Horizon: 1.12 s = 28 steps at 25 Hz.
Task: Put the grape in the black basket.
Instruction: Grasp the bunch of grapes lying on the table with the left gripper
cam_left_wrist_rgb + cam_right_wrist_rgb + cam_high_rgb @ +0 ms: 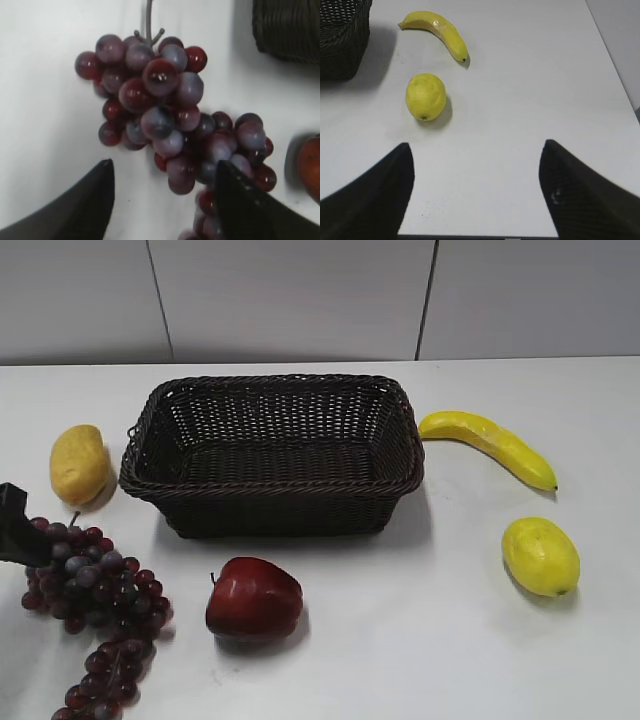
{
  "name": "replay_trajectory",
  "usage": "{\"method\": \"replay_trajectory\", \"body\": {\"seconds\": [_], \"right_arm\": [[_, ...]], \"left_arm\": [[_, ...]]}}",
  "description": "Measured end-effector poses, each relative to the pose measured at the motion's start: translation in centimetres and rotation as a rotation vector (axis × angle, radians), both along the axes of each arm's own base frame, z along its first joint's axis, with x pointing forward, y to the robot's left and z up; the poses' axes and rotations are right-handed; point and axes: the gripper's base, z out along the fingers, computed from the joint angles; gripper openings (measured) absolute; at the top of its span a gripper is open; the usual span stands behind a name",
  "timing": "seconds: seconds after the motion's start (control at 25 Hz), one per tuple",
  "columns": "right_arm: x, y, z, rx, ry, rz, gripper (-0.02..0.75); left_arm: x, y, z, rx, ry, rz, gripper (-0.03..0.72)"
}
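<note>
Leftmost, the grape (170, 130) lies on the worktop (420, 640), framed by the wide-spread left tool (162, 200), seemingly lined up for gripping. Centrally, the black basket (272, 456) is seen empty. Rightward, the right tool (475, 192) is held wide, grasping nothing.

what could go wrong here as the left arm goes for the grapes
The left gripper is open over the upper half of the grape bunch, so a grip there could catch only a few berries and let the long bunch dangle or slip. The red apple lies close beside it and could get nudged. A trailing bunch might snag the black basket rim.
</note>
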Motion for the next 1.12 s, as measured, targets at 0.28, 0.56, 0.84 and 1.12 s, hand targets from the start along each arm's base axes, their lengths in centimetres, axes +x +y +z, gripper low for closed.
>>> {"method": "replay_trajectory", "body": {"seconds": [0.28,0.56,0.84,1.12], "right_arm": [[0.0,0.0,0.0,0.000,0.000,0.000,0.590],[0.0,0.0,0.0,0.000,0.000,0.000,0.590],[0.0,0.0,0.0,0.000,0.000,0.000,0.590],[0.0,0.0,0.0,0.000,0.000,0.000,0.590]], "left_arm": [[1.5,-0.9,-2.3,0.023,-0.005,-0.004,0.643],[3.8,-1.7,-4.3,0.048,0.018,-0.019,0.644],[4.7,-1.8,-5.7,0.049,0.057,-0.009,0.567],[4.8,-1.7,-5.8,0.051,0.048,0.000,0.375]]}}
